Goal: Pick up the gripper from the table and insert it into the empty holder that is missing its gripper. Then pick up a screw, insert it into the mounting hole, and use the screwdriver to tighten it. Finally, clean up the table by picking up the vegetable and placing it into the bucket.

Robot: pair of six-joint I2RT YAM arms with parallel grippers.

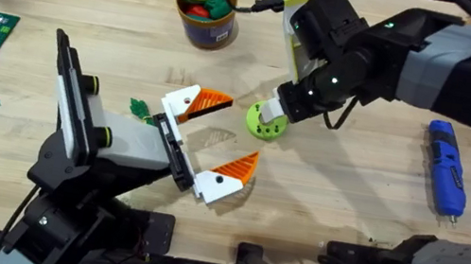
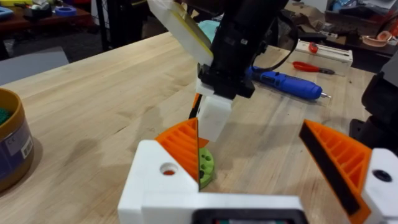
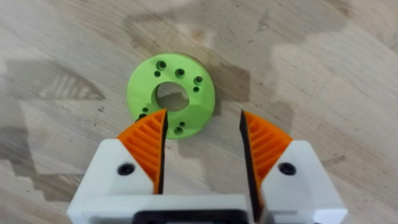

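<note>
Two open tools: right tool point(image 3: 202, 134) above green ring point(image 3: 171, 94), left tool point(image 1: 220, 139) beside.

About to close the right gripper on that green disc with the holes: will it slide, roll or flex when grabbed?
The green disc lies flat on the wooden table, so it probably won't roll. It looks like rigid printed plastic, likely stiff and light. Being low and smooth-edged, it may skid ahead of one pad; the right gripper hangs open with one finger over its rim, so it looks off-centre.

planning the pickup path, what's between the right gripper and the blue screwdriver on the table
Bare wood. In the overhead view nothing lies on the table between the right gripper, over the green ring, and the screwdriver.
</note>
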